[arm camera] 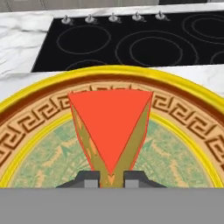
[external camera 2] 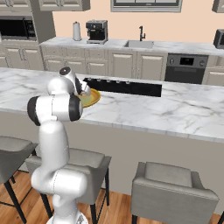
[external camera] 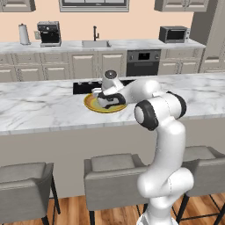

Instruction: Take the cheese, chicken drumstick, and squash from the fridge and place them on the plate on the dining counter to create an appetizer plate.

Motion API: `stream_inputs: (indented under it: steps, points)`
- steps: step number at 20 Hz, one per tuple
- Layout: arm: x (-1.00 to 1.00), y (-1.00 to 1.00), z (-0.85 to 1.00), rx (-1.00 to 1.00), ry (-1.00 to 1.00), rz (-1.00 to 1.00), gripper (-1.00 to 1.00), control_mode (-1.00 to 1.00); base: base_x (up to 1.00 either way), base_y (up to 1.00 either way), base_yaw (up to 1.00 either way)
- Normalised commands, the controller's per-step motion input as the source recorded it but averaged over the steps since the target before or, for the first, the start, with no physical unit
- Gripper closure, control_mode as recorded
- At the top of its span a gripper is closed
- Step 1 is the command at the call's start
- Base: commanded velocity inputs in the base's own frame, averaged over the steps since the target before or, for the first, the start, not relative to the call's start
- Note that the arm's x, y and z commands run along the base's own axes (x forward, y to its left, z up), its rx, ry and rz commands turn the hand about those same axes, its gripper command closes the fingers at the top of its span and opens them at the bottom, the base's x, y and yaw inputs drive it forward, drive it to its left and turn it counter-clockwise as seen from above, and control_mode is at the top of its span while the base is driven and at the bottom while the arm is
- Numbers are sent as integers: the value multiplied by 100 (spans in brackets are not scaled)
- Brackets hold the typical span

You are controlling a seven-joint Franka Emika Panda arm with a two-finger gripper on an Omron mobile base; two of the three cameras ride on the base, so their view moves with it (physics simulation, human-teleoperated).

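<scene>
One item: cheese (arm camera: 110,127), over plate (arm camera: 35,131).
Gripper (arm camera: 110,178): clamped on cheese tip.
Risk: early release, wedge tumbling off plate.

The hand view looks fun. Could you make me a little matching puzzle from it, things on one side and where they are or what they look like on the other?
Things:
1. cheese
2. plate
3. cooktop
4. dining counter

Descriptions:
A. black, with ring marks and a row of knobs
B. white marble with grey veins
C. wedge between the gripper's fingertips, over the plate
D. round, golden rim, patterned band

Pairs: 1-C, 2-D, 3-A, 4-B
</scene>
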Motion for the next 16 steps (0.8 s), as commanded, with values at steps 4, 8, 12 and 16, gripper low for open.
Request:
stream_inputs:
  steps: [4,8,12,16]
  points:
    - [11,0,-7,0,0,0,-100,-100,0,0,0]
    - [-10,-1,0,0,0,-1,-100,-100,0,0,0]
    - [-40,-11,29,0,0,-7,-100,-100,0,0,0]
    - [-87,-15,96,0,-7,-11,-100,-100,0,0,0]
